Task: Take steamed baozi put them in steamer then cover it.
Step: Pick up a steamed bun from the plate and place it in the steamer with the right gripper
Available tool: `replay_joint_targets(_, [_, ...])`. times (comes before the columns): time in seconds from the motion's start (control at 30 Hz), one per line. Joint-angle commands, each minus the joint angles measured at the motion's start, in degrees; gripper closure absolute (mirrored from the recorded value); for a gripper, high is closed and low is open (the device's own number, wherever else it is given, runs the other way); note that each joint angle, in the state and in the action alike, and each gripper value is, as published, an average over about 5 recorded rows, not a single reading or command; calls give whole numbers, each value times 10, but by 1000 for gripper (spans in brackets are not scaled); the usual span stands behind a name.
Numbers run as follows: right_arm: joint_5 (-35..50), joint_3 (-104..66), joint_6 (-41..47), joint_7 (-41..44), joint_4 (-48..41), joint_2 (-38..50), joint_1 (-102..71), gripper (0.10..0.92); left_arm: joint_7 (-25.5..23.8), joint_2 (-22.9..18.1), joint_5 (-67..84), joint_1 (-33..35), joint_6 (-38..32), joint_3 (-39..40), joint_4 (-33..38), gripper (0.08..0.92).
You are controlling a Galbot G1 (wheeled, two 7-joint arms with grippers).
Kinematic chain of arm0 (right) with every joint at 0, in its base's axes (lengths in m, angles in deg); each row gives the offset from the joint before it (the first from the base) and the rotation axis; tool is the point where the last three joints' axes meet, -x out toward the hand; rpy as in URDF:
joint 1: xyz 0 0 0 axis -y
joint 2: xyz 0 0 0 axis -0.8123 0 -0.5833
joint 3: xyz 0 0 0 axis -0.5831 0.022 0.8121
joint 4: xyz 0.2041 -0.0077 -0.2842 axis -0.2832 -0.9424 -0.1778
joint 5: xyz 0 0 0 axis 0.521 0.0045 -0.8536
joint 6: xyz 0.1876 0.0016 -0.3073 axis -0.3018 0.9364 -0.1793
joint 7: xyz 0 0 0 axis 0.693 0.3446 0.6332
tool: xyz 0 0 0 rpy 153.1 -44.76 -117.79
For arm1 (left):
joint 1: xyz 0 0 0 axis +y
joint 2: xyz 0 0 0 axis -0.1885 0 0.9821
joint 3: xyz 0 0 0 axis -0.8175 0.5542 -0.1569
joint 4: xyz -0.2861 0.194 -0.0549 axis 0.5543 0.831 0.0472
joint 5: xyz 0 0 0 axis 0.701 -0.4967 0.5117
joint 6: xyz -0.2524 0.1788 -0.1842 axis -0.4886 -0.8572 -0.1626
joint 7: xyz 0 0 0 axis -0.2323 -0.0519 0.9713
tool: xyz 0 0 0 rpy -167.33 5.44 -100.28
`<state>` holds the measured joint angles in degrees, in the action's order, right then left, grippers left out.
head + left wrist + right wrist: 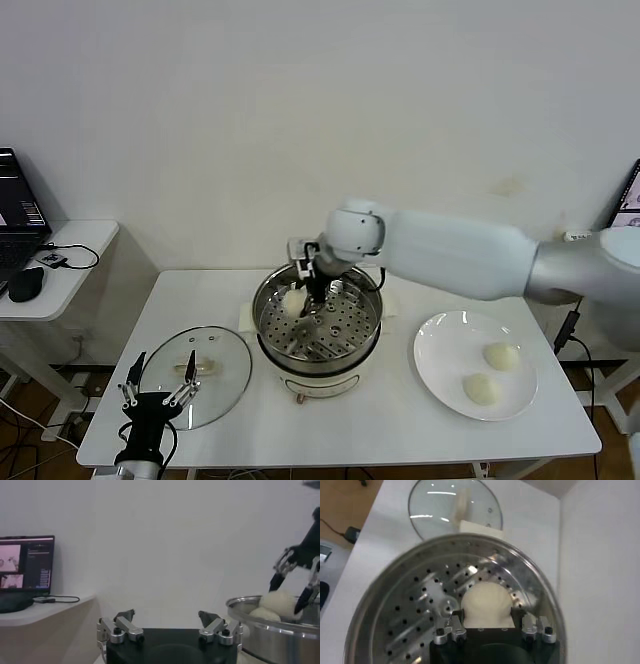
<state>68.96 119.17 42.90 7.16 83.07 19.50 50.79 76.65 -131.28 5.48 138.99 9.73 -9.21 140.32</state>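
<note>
We see a white table (pixel 400 420) against a pale wall, and our right arm reaches across it from the right, its gripper (pixel 318 283) lowered into the steamer (pixel 372 318) at the table's middle. The steamer is a round, shiny steel pot with a perforated tray, seated on a cream-white base. Inside it, toward the rear left of the tray, lie two steamed baozi: one baozi (pixel 295 300) sits between the right gripper's fingers, which are closed against its sides, and the left wrist view shows a second bun (pixel 263 614) low beside it, touching or nearly so. From the right wrist view the gripped bun (pixel 486 602) fills the space just ahead of the jaws, smooth, domed and cream-white, with holes of the tray all around it.

To the right of the steamer stands a flat white plate (pixel 438 345) carrying two more buns, one (pixel 500 355) behind the other (pixel 481 389), close together but apart.

To the left of the steamer lies a round glass lid (pixel 228 375) with a cream handle, flat on the table. Our left gripper (pixel 158 392) hangs at the lid's near left edge, its fingers spread wide and holding nothing.

A side desk (pixel 75 245) at far left bears a laptop (pixel 18 215) and a dark mouse (pixel 25 284).
</note>
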Motion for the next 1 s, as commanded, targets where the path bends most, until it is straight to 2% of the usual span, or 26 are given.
replay_joint_targets(0.03, [-12, 1, 12, -26, -39, -52, -37, 431, 0, 0, 0, -1, -1, -2, -2, 177])
replay_joint_targets(0.6, [-21, -5, 26, -44, -53, -58, -40, 425, 0, 1, 0, -2, -3, -2, -4, 177])
replay_joint_targets(0.67, [-17, -7, 28, -42, -47, -53, -35, 396, 0, 1, 0, -2, -3, -1, -3, 177])
replay_joint_targets(0.87, [-9, -11, 17, 2, -8, -9, 9, 240, 0, 1, 0, 0, -3, 0, 1, 177])
replay_joint_targets(1.0, [-16, -7, -8, 39, 31, 51, 66, 206, -1, 3, 0, 2, -3, 0, 3, 177])
